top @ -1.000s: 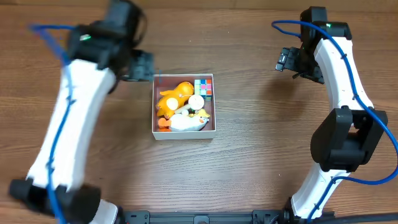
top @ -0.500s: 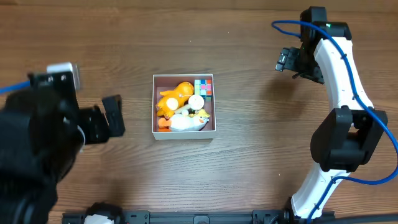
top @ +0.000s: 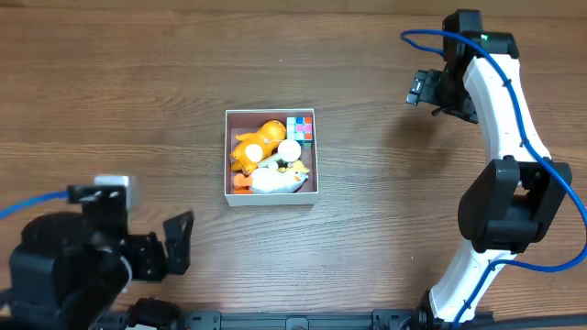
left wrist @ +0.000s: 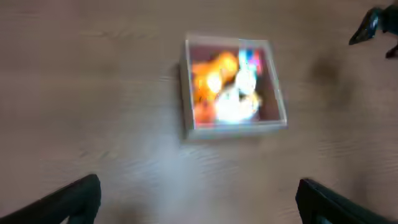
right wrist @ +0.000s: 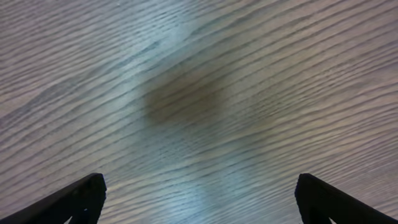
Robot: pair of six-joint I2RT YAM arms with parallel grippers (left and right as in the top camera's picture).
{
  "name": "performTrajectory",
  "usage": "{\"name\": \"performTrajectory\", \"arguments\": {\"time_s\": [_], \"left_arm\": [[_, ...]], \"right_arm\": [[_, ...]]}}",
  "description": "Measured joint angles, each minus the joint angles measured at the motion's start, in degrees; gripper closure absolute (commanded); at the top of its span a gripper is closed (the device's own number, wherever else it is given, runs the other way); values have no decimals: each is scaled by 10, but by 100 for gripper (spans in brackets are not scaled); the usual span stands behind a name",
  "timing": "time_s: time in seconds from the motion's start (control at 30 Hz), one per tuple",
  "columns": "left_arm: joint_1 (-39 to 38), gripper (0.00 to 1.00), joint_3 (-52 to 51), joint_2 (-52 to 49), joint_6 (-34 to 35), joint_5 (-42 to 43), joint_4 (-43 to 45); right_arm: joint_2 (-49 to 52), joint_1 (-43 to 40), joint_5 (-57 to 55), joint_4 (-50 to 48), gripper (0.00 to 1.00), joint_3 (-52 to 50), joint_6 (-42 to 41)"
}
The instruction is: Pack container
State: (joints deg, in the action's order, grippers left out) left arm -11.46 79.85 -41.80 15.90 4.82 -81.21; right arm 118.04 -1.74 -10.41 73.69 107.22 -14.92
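At the middle of the table sits the container, square to the table's edges, its thin white walls closing a pinkish floor that shows only in slivers around the load. It is well filled. An orange toy lies across the far left part, a cube of coloured squares takes the far right corner, and a white toy rests along the near wall. A few smaller pieces, too small to name, are wedged between them. The toys sit close together and below the rim, probably so that each props the next and none tips out. No loose toy shows on the wood in the overhead view, so the packing looks done or all but done. The left gripper is high at the near left of the table, well apart from the container, its fingers spread wide with nothing between them. Its wrist camera sees the container from a distance and blurred, which suggests that arm is moving. The right gripper hangs at the far right, also well apart, fingers equally wide over bare wood and a soft shadow. Both arms seem kept off to the sides on purpose, so the container stays unshaded and nothing inside it can be knocked.
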Motion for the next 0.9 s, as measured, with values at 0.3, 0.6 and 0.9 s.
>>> {"name": "performTrajectory", "arguments": {"time_s": [0.3,0.6,0.9], "left_arm": [[0,0,-392,17,-245,95,458],[101,0,-626,253,-297,102,598],[101,0,-714,400,-314,102,652]], "right_arm": [[0,0,-1,0,0,0,0],[0,0,-1,-1,0,0,0],[0,0,-1,-1,0,0,0]]}}
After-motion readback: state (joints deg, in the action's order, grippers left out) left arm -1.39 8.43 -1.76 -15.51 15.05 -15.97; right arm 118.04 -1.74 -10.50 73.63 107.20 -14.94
